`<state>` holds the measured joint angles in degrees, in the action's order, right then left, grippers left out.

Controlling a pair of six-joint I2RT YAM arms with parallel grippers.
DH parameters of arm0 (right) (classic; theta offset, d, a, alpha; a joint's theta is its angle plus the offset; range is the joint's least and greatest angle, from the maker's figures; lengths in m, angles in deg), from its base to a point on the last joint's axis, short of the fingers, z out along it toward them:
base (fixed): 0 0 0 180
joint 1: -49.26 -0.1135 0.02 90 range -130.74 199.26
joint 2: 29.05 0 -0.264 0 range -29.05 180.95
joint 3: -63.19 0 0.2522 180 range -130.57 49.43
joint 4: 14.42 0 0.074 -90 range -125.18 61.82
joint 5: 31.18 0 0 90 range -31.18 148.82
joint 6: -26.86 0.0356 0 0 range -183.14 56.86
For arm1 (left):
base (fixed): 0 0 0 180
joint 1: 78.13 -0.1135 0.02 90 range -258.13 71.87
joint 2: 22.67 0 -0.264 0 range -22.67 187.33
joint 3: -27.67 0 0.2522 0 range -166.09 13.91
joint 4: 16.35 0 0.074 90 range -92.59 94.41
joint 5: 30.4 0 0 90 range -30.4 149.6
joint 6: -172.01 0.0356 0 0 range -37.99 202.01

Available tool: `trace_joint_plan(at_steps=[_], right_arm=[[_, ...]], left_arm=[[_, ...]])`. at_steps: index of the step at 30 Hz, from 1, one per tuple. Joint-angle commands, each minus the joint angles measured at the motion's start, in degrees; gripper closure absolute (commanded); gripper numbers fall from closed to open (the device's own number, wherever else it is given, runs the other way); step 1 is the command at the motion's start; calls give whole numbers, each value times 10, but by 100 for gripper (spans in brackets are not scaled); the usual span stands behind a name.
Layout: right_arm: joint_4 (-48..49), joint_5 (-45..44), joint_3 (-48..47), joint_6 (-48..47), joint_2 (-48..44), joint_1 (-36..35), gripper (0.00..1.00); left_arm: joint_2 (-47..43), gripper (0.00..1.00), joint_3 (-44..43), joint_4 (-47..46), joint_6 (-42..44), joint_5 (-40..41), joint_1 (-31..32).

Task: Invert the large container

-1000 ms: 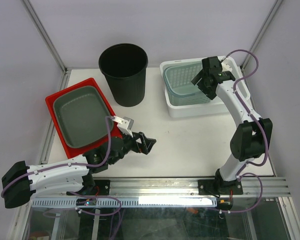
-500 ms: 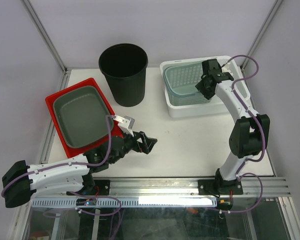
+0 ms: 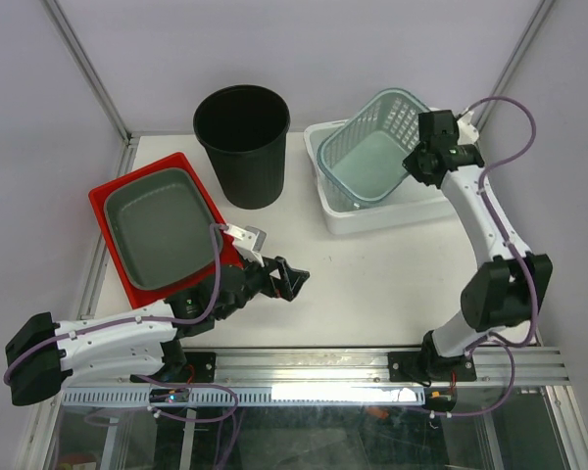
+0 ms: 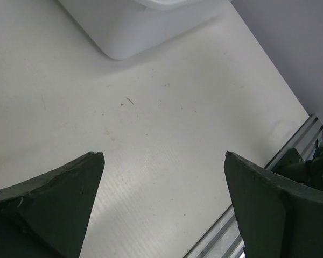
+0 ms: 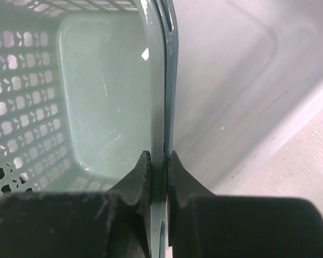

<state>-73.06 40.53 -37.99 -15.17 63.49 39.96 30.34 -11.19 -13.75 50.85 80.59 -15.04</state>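
While the right gripper (image 5: 158, 161) pinches the rim of the pale teal perforated plastic basket (image 3: 372, 157), jaws nearly closed on it, the basket hangs tilted, its lower end inside the white rectangular plastic tub (image 3: 372, 217) at the worktop's (image 3: 353, 284) back right. Left gripper (image 4: 164, 156) gapes wide, holding nothing, low over the worktop.

1. This is a robot lab, a test cell; a white table (image 3: 372, 274) stands between plain lilac walls (image 3: 372, 49) and metal posts (image 3: 88, 73);
2. the left arm (image 3: 108, 338) and the right arm (image 3: 485, 220) are bolted to a metal rail (image 3: 323, 367), with purple cables (image 3: 510, 108) running along them;
3. only plain plastic things are set out: a bin (image 3: 243, 147), a tray (image 3: 103, 196), a tub (image 3: 372, 217), a basket (image 3: 372, 162).
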Motion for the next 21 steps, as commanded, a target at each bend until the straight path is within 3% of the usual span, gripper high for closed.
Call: trace_joint_plan(at_steps=[1,4,9,15,21], right_arm=[[91,11,-8,-62,-123,-1,100],[141,84,26,-133,-193,-1,100],[183,242,100,-213,-316,-1,100],[87,460,147,-264,-401,-2,100],[-8,530,206,-293,-460,-10,100]], left_arm=[[-10,1,-36,-1,1,12,6],[-33,1,-62,49,2,40,7],[-76,1,-157,210,-21,90,6],[-111,1,-248,386,-63,169,5],[-158,1,-275,458,-150,268,3]])
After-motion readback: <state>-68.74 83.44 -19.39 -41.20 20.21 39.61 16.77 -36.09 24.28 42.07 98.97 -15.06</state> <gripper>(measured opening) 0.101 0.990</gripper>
